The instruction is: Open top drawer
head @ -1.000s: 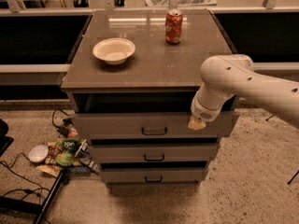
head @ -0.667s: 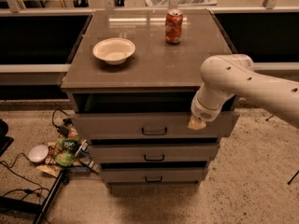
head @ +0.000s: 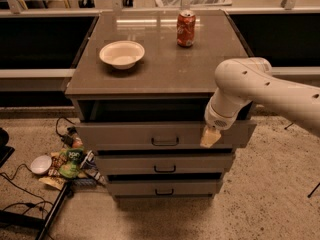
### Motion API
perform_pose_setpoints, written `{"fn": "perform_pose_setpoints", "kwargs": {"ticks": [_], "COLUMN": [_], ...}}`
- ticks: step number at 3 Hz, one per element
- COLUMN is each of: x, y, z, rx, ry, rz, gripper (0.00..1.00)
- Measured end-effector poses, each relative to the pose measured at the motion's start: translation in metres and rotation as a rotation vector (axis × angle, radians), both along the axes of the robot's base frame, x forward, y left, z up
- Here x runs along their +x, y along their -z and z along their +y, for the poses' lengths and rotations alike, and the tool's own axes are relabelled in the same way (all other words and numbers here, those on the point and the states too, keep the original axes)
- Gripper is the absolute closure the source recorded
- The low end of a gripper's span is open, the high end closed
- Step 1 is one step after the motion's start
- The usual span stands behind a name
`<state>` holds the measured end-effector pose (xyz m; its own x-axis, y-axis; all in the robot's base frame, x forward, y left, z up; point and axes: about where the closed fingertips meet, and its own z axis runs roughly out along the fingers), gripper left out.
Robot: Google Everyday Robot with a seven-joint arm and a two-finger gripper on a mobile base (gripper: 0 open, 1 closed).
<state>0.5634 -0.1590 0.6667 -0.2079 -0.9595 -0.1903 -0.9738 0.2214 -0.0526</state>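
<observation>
The top drawer (head: 125, 134) is the widest grey drawer of the cabinet, with a small dark bail handle (head: 165, 142) at the centre of its front. It stands pulled out a little, with a dark gap showing above its front. My gripper (head: 210, 137) hangs from the white arm in front of the drawer's right part, to the right of the handle and apart from it. Its white body and pale fingers show.
On the cabinet top (head: 165, 69) stand a white bowl (head: 122, 54) and a red soda can (head: 186, 29). Two narrower drawers (head: 165, 168) sit below. Snack bags, a small bowl (head: 40, 164) and cables (head: 20, 194) lie on the floor at the left.
</observation>
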Motion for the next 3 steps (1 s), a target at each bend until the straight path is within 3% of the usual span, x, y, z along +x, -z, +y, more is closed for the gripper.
{"fn": "perform_pose_setpoints", "kwargs": {"ticks": [1, 2, 3], "x": [0.0000, 0.0000, -0.0006], "y": [-0.0007, -0.0006, 0.0008], "z": [0.0000, 0.0000, 0.0004], "rx": [0.000, 0.000, 0.000], "ry": [0.000, 0.000, -0.001], "rz": [0.000, 0.000, 0.003], "gripper": [0.00, 0.00, 0.18]}}
